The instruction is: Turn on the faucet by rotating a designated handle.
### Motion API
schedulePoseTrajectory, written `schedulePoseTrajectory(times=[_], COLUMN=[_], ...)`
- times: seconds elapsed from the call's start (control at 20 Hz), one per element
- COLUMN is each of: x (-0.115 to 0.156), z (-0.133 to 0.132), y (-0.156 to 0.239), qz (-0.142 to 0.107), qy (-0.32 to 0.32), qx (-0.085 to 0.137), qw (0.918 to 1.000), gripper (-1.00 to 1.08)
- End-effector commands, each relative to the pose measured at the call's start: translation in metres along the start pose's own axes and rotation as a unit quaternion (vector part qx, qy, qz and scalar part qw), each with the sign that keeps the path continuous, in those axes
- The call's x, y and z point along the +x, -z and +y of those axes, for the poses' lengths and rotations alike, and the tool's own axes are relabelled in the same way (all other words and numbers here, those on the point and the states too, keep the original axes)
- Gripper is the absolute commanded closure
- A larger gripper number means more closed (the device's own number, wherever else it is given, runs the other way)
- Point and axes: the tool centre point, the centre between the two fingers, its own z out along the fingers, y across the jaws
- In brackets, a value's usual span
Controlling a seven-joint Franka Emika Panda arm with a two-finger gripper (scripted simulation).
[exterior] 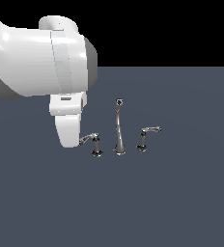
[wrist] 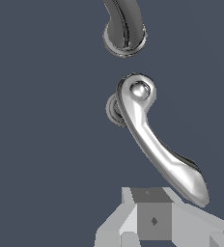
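The gripper (wrist: pixel 155 219) lies closest to the wrist camera, a pale grey block with one finger (wrist: pixel 152 214) showing at the frame's edge; its partner is not clearly visible, so I cannot tell how wide the jaws stand or whether they grip anything. Just beyond that finger sits the drooping tip of the handle (wrist: pixel 155 142), a chrome lever sweeping from a rounded hub over its dark base. The finger appears placed beside the lever's far end, probably because a push there gives the most leverage about the post; whether the two are touching cannot be judged. Past the hub, the base of the spout (wrist: pixel 125 34) fills the frame's edge.

The exterior view shows what the wrist camera misses: the whole faucet (exterior: pixel 119 137) stands in a row near the middle of the dark desk, well away from every edge and corner. The handle (exterior: pixel 92 142) is the one toward the exterior view's left, the tall tapering spout (exterior: pixel 119 128) sits between, and the twin handle (exterior: pixel 147 136) stands on the exterior view's right, untouched. The arm (exterior: pixel 41 60) bulks over the left side, and its white wrist hides the gripper there, reaching down to the lever's tip. Only the wrist view reveals the lever's curve and the finger beside it.
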Motion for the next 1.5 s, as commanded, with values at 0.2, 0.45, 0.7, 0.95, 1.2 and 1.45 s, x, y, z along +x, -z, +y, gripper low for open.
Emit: schedulePoseTrajectory(times=[0.2, 0.45, 0.7, 0.95, 1.2, 1.45], x=[0.014, 0.01, 0.032, 0.053, 0.046, 0.077], z=[0.026, 0.031, 0.041, 0.052, 0.048, 0.043], y=[0.0, 0.0, 0.001, 0.001, 0.001, 0.001], qz=[0.003, 0.001, 0.002, 0.003, 0.001, 0.002], qy=[-0.007, 0.001, -0.003, -0.006, 0.011, 0.002], qx=[-0.005, -0.004, -0.005, -0.006, -0.005, -0.005], qw=[1.0, 1.0, 1.0, 1.0, 0.9999, 1.0], gripper=[1.08, 1.08, 1.08, 1.08, 1.08, 1.08])
